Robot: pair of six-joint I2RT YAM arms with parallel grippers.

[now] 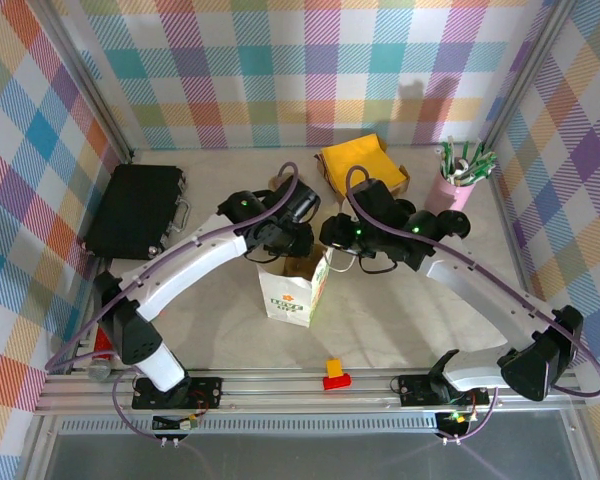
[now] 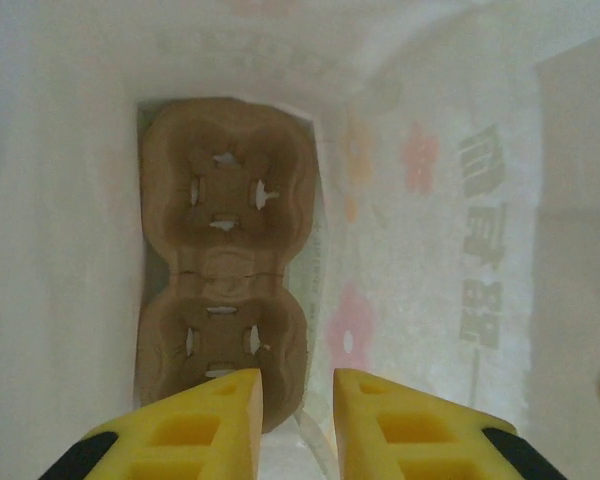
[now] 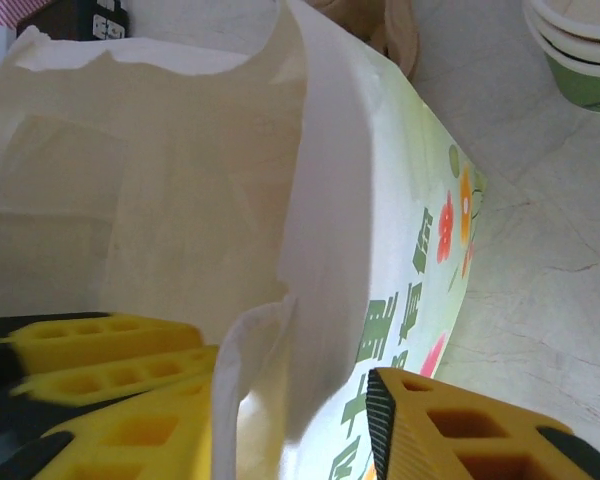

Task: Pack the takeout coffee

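Cream paper cup with green band [image 3: 580,60] sits on bench beside white green-printed paper bag [image 1: 290,295], mid-bench. Left gripper [image 2: 298,390] slightly parted, empty, inside bag. Right gripper [image 3: 295,400] straddles bag wall, clamp unclear; a pull could tip or tear bag.

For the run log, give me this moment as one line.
left gripper: parted, inside white paper bag above cardboard cup carrier | right gripper: astride its wall | green-banded paper cup: outside bag
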